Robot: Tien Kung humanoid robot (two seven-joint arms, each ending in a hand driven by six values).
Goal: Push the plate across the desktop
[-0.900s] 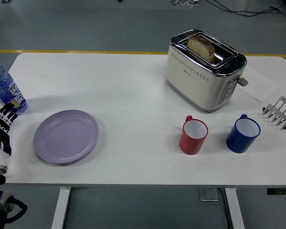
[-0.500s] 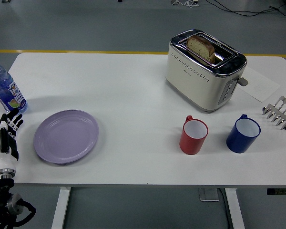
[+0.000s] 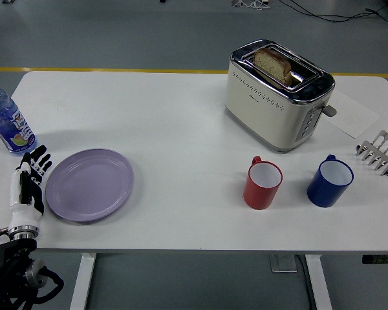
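1. Standing edge-on at the lavender plate's [image 3: 90,185] left rim, the left hand [image 3: 28,187] has its fingers [image 3: 39,157] straight and spread apart, gripping nothing; I cannot tell whether they touch the rim or sit just beside it.
2. That plate lies flat near the bench's [image 3: 181,123] front-left corner, with a water bottle [image 3: 4,119] behind the hand.
3. I judge the step to be setting up for the push: next, the hand should press sideways against the rim and slide the plate rightward, stopping well short of the red mug [image 3: 263,184].
4. No right hand shows, and the left forearm drops below the bench edge.
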